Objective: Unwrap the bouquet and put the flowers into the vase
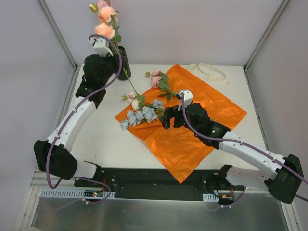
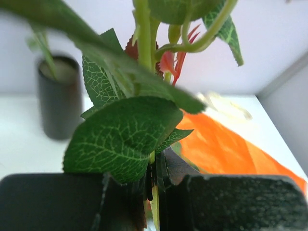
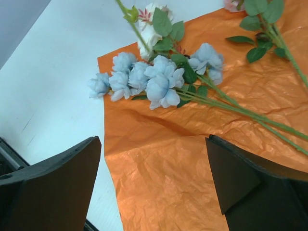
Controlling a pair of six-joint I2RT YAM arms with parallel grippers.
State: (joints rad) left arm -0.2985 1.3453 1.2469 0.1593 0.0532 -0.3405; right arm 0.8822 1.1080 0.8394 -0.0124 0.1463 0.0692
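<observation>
White counter [image 1: 103, 139] inside pale walls [image 1: 192, 29]; crinkled orange paper [image 1: 168, 149] lies flat on it. Left pincer [image 2: 154, 180] clamps a peach rose stem [image 2: 142, 38]; right pincer [image 3: 154, 178] gapes wide above the paper.

Top view, upper left: the left arm [image 1: 96, 72] hides part of the vase [image 1: 125, 62], and the frame's upper edge cuts the topmost bloom [image 1: 102, 4]. Left wrist view: the vase at left, a leaf [image 2: 96, 50] across the top and the ribbon [image 2: 226, 107] at right are blurred; the stem [image 2: 142, 38] runs off the top. Right wrist view: a pink flower [image 3: 233, 5] is clipped at upper right.
</observation>
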